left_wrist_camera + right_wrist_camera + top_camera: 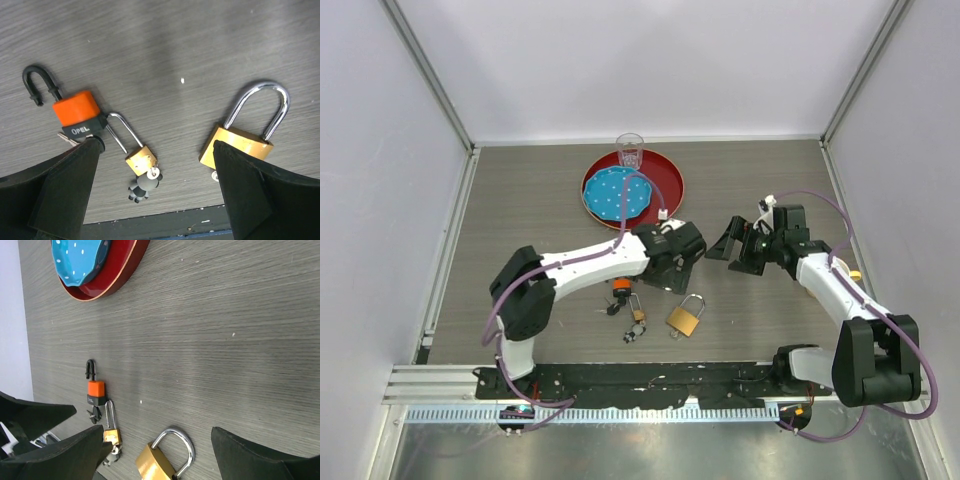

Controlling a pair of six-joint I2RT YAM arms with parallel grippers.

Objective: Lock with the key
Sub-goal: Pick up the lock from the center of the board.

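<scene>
Three padlocks lie on the wooden table. The large brass padlock (239,145) (684,318) (159,466) has a raised silver shackle. The small brass padlock (141,158) (637,311) carries a key ring with a grey figure keychain (144,186). An orange padlock (75,107) (95,389) has an open black shackle, and keys (67,138) stick out beneath it. My left gripper (157,200) (672,262) hovers open above the small and large padlocks, holding nothing. My right gripper (159,452) (725,245) is open too, off to the right and above the table.
A red plate (665,180) (117,271) with a blue dotted plate (617,193) on it sits at the back, a clear glass (630,150) behind it. The black base rail (165,225) runs along the near table edge, just below the locks.
</scene>
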